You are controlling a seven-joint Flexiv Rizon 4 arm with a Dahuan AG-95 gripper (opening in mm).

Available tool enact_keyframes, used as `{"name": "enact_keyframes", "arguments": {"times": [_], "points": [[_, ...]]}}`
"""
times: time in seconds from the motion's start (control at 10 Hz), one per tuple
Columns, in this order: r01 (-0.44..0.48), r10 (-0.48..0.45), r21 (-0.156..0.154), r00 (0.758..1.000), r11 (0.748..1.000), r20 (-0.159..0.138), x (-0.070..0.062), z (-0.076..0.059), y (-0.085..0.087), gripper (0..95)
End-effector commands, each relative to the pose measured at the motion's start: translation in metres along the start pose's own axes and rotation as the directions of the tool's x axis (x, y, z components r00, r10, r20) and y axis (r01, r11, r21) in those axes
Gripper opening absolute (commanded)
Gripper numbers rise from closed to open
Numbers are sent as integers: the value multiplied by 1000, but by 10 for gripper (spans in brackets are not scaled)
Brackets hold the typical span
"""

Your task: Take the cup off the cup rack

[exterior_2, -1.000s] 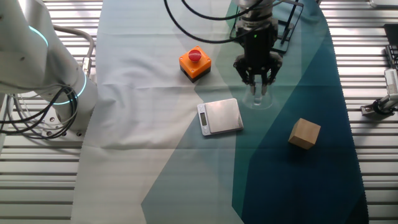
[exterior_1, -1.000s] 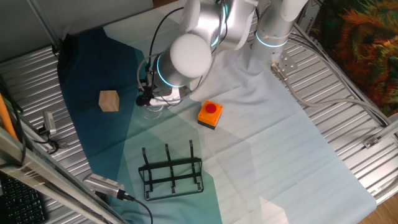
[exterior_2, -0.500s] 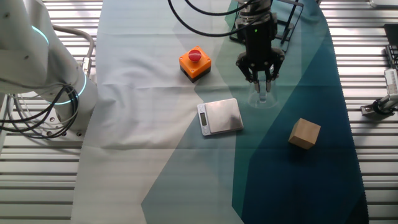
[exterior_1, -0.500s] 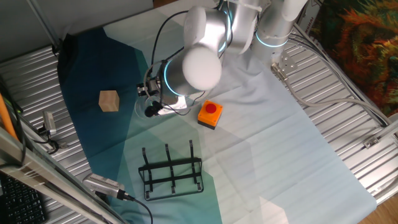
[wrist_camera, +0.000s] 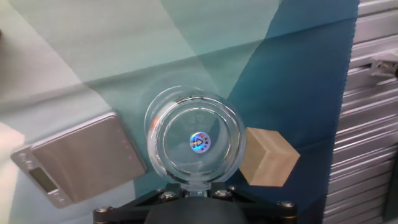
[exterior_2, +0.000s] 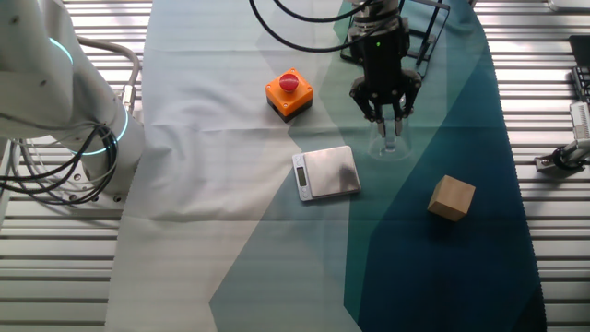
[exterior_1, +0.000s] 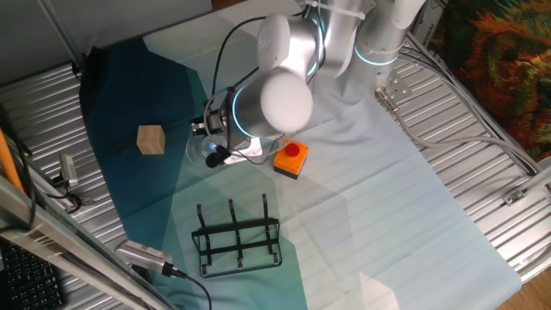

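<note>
Teal cloth (exterior_2: 433,258), tool (exterior_2: 388,118) holding cup (wrist_camera: 194,142), cup rack (exterior_1: 238,237) whole only in one fixed view

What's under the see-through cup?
Through the cup you see the teal cloth it is held above, and a small shiny sticker at its middle. The gripper shows just below the cup's near edge in the hand view.

The arm (exterior_1: 284,95) hung over the cloth's (exterior_1: 387,207) middle, hiding the gripper. Rack (exterior_1: 238,238) stood near the front edge, cube (exterior_1: 151,139) left, button box (exterior_1: 291,158) beside the arm.
</note>
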State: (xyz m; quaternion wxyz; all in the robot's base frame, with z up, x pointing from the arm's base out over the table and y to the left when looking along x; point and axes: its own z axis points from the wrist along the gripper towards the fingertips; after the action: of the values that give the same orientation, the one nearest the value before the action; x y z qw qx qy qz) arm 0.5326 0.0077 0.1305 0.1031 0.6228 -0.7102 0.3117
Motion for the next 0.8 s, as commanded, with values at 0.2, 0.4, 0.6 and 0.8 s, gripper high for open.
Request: {"name": "enact_keyframes", "arguments": {"times": [0.2,0.4,0.6,0.8], "points": [[6,-6,13,1000,1000,-9,0,0,0,0],[6,-5,16,1000,1000,-25,0,0,0,0],[18,-17,26,999,1000,-41,-2,0,0,0],[31,-29,32,998,999,-53,-4,0,0,0]]}}
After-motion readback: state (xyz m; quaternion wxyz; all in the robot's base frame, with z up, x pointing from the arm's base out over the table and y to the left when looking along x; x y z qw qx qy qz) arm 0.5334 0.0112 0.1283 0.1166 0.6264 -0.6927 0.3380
